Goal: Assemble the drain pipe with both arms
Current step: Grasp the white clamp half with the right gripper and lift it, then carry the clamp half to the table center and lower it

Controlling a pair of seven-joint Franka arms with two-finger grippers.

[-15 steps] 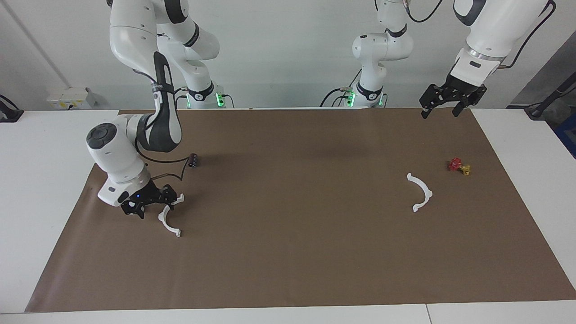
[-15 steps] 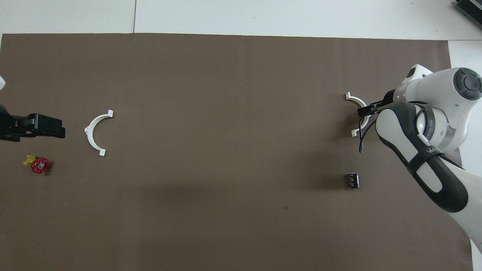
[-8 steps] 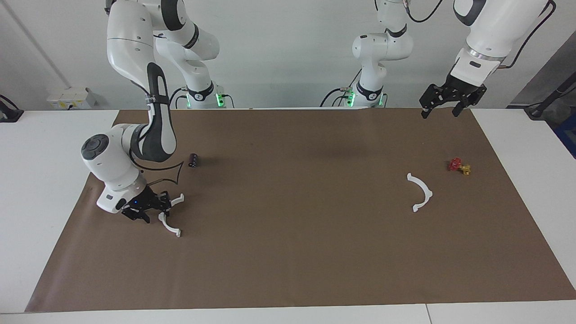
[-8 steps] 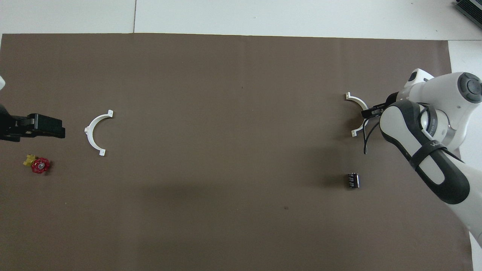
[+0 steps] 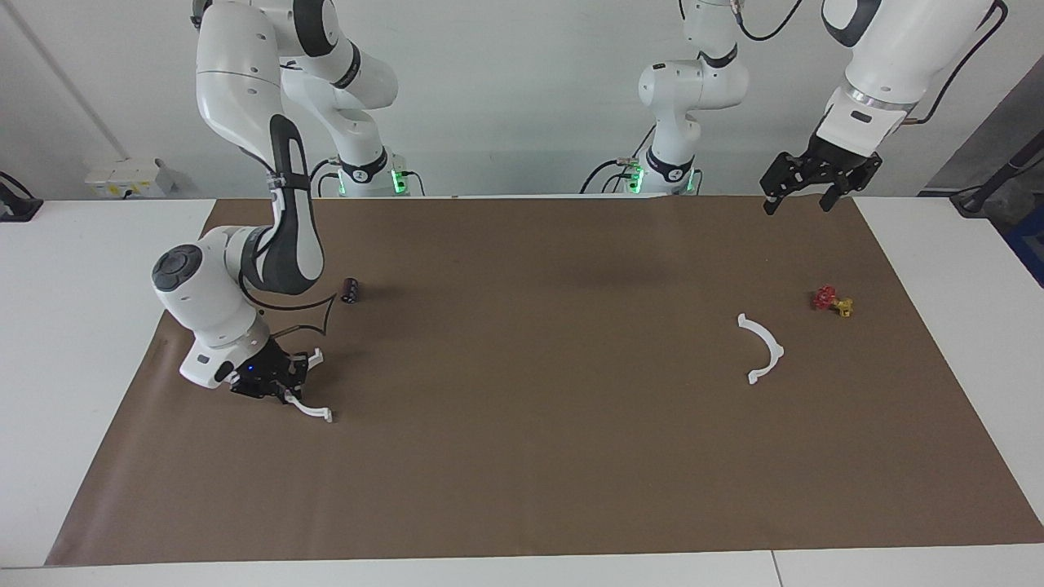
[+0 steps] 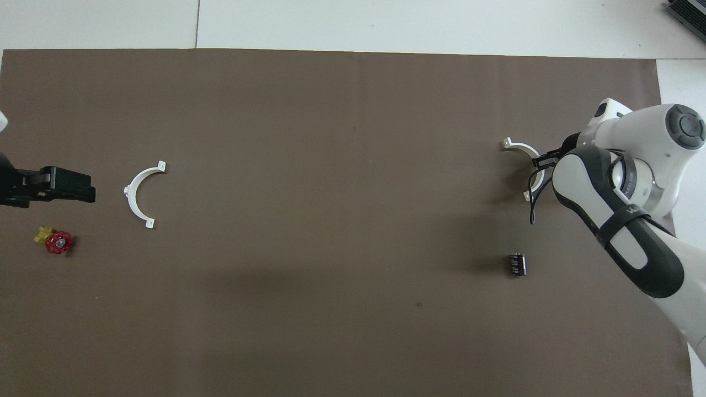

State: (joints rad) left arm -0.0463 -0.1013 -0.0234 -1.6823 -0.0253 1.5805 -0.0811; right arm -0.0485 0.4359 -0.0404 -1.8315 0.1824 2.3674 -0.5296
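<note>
step: my right gripper point(image 5: 287, 390) clenched on half-ring point(image 5: 308, 406) beside black cylinder point(image 5: 350, 289) | left gripper point(image 5: 807, 186) waits, jaws released | next: lift, carry toward second half-ring point(image 5: 763, 348)

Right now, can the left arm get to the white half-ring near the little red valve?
Probably yes. The left end effector hangs open in the air, and nothing stands between it and that half-ring. The red-and-yellow valve lies apart, beside it.

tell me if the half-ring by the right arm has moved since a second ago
Yes. The right gripper has shut on this half-ring and tilted it; its upper end now sits farther from the small black cylinder in the facing view.
</note>
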